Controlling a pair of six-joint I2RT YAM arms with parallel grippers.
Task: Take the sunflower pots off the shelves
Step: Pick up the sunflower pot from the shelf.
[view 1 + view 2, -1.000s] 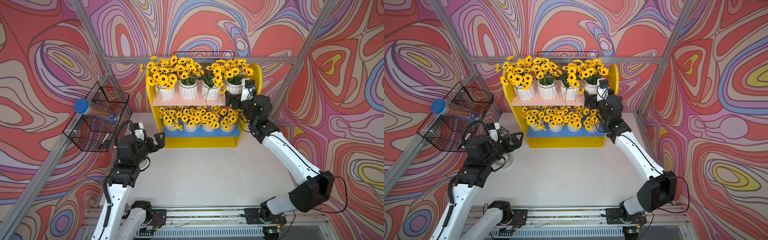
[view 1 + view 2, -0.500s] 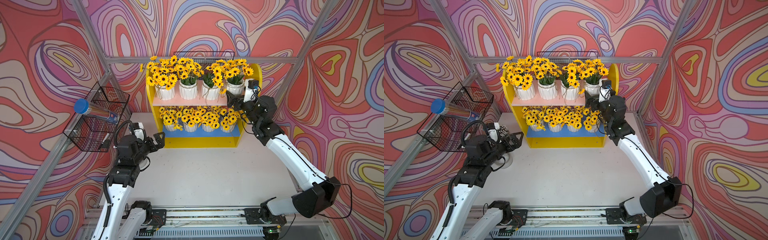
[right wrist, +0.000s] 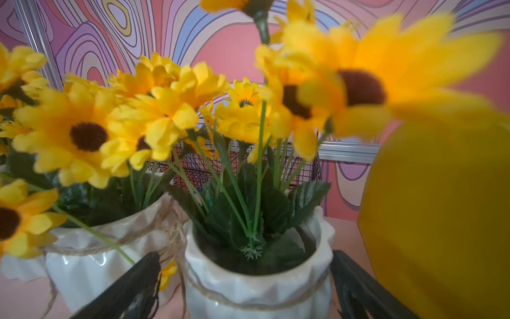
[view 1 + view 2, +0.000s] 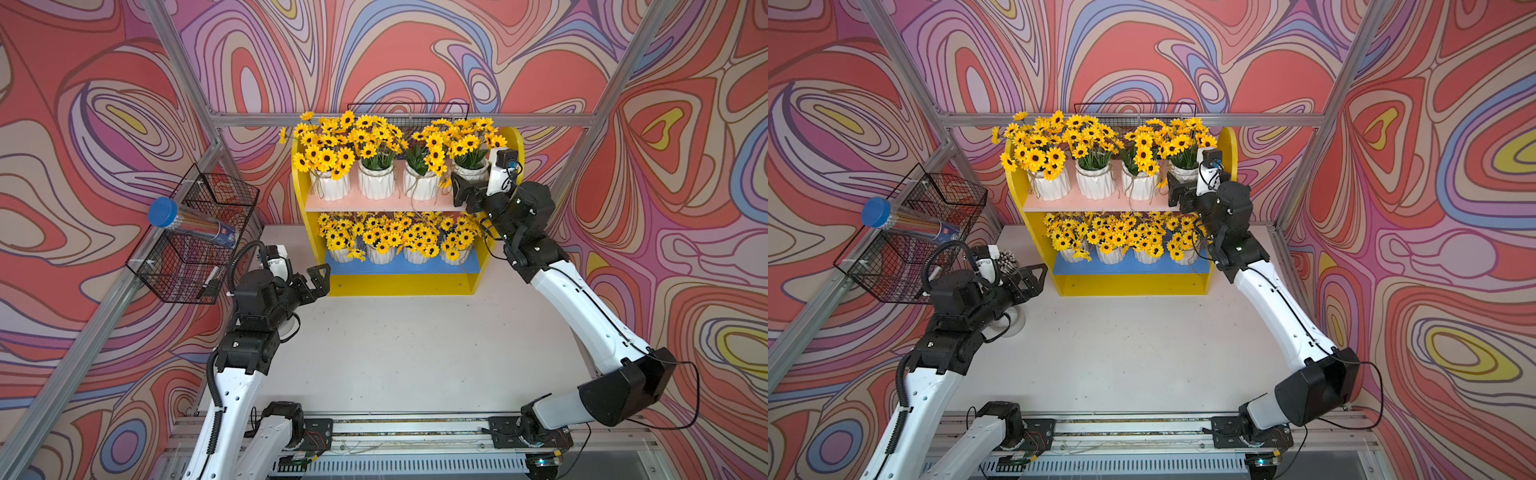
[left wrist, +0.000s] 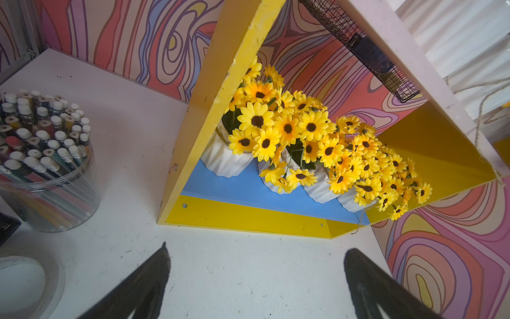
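Top views, shelves: the shelves [image 4: 399,284] stand at the back of the table [image 4: 395,353]. All eight sunflower pots [image 4: 376,183] sit on them, four on the pink upper board [image 4: 374,203] and four on the blue lower board [image 4: 399,267].
Top views, right arm: the right gripper [image 4: 465,189] is up at the pink board's right end, at the end pot [image 4: 471,173], beside the yellow side panel [image 4: 513,143].
Top views, left arm: the left gripper [image 4: 312,279] hovers well above the table near the unit's left front corner, jaws apart, holding nothing.
Left wrist, outlook: spread fingers [image 5: 143,281] frame bare table. The blue board's pots lie ahead, and a cup of pencils [image 5: 47,176] stands off to one side.
Right wrist, grip: the jaws stand wide, one on each side of the end pot, not closed on it. One is in the gap to the neighbouring pot [image 3: 91,265], the other between the pot and the side panel.
Step in hand: probably the grasp of this end pot.
Doing it well: close on the ribbed body below the twine, not the stems. Keep the inner finger clear of the neighbour's twine. Lift slightly, then draw straight forward so the blooms do not tangle.
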